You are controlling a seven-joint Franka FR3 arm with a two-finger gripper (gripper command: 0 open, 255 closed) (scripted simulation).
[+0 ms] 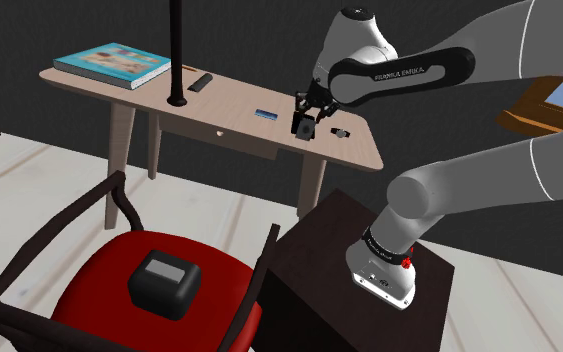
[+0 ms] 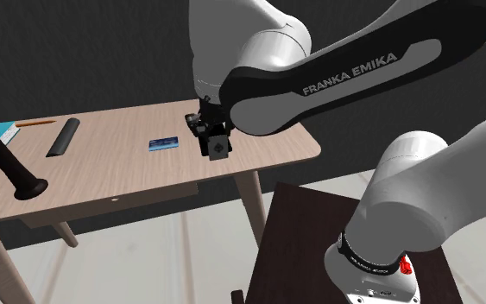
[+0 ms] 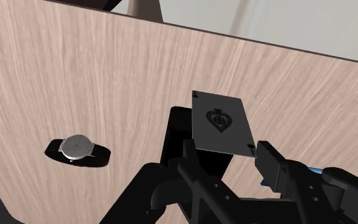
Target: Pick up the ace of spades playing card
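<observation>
Black fingers [image 3: 274, 164] clasp the ace of spades card [image 3: 224, 123] by the edge nearest the hand, one finger on each side. The card stands up between them with its dark grey face and black spade turned toward the wrist camera. It hangs over the pale wooden surface [image 3: 95, 76], and a black, phone-like object lies on the wood right beneath it. In the second exterior view the card sits at the finger ends, toward the surface's right end.

A wristwatch [image 3: 79, 149] with a pale dial and a dark strap lies flat on the surface, apart from the card. A small blue card [image 2: 163, 143] lies flat near the fingers, to their left in the second exterior view. Farther that way rests a dark, remote-like bar [image 2: 62, 137]. Beyond it a black pole [image 2: 8, 164] stands with its round base on the wood. At the surface's far left end in the shoulder view lies a book [image 1: 114, 64] with a teal edge.

The white arm [image 1: 399, 72], lettered FRANKA EMIKA, arches over from the dark stand [image 1: 329, 240]. A chair with a red seat [image 1: 99, 290] stands on the pale plank floor [image 1: 29, 170] before the surface. A black boxy object [image 1: 164, 283] rests on the seat.
</observation>
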